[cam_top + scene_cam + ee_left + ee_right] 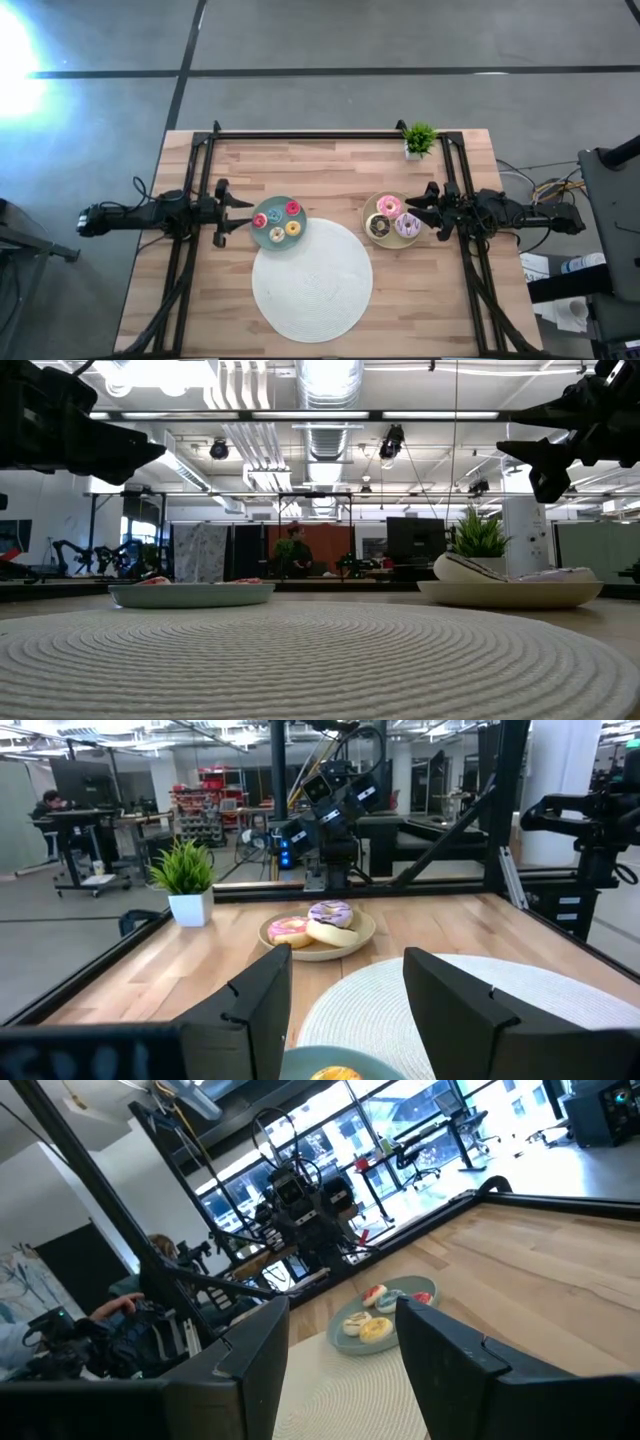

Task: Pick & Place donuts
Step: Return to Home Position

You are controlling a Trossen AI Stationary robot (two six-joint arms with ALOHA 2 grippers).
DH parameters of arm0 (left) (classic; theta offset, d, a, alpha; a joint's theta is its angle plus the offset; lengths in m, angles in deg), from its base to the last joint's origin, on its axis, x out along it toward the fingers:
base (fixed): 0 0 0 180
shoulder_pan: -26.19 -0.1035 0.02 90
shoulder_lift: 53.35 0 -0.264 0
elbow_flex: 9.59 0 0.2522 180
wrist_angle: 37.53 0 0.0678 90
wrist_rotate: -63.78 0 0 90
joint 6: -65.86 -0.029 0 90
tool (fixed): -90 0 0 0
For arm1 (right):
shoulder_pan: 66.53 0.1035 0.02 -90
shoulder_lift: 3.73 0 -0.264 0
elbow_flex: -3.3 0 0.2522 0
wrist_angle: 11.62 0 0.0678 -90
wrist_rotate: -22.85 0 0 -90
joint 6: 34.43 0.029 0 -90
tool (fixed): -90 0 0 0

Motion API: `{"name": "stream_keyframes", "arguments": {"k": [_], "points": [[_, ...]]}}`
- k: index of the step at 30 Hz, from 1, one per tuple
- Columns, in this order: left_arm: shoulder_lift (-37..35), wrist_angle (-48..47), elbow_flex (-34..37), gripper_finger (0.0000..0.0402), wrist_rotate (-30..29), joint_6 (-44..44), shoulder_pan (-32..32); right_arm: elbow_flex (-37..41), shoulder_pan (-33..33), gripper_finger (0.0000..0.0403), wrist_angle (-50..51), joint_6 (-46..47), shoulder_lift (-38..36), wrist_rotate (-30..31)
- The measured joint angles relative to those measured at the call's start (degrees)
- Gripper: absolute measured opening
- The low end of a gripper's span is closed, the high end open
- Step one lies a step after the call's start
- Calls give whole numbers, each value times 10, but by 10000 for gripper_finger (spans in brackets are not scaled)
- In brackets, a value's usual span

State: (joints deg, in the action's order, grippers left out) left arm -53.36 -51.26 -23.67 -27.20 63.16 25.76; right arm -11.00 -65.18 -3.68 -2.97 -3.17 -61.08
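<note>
Seen from above, a pale wooden table (330, 165) carries a large round white woven mat (311, 285) near its 6 o'clock edge. At the mat's 11 o'clock sits a small round teal plate (272, 203). It holds five tiny toy ring donuts (292, 228) in red, blue, pink, yellow and a pale colour.

At the mat's 2 o'clock sits a round beige plate (368, 213) holding three larger toy ring donuts. A pink-frosted donut (389, 207) lies at the plate's 12 o'clock, a dark brown donut (379, 226) at 7 o'clock and a pale-topped donut (407, 224) at 4 o'clock. A small green potted plant (419, 140) stands near the table's 1 o'clock corner.

The left gripper (246, 215) hovers at the teal plate's 9 o'clock, raised above the table. Its fingers are partly open with nothing between them. The right gripper (414, 219) hovers at the beige plate's 3 o'clock, its tips over the rim but lifted well clear. It too is partly open and empty.

No donut lies on the mat or the bare wood, so the sorting looks finished. The step in hand appears to be the arms' return to rest. The next move likely calls for drawing the left arm toward 9 o'clock and the right toward 3 o'clock, keeping both raised so that no finger catches a plate rim.
</note>
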Motion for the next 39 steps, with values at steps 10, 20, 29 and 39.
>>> {"name": "stream_keyframes", "arguments": {"k": [10, 20, 29, 39], "points": [[2, 12, -2, 168, -2, 1, 1, 0, 0, 178, 0, 0, 0, 0], [2, 13, -2, 168, -2, 1, 1, 0, 0, 178, 0, 0, 0, 0], [3, 14, -2, 168, -2, 1, 1, 0, 0, 178, 0, -1, 0, 0], [3, 14, -3, 168, -2, 1, 1, 0, 0, 178, 46, -72, 1, -18]]}}
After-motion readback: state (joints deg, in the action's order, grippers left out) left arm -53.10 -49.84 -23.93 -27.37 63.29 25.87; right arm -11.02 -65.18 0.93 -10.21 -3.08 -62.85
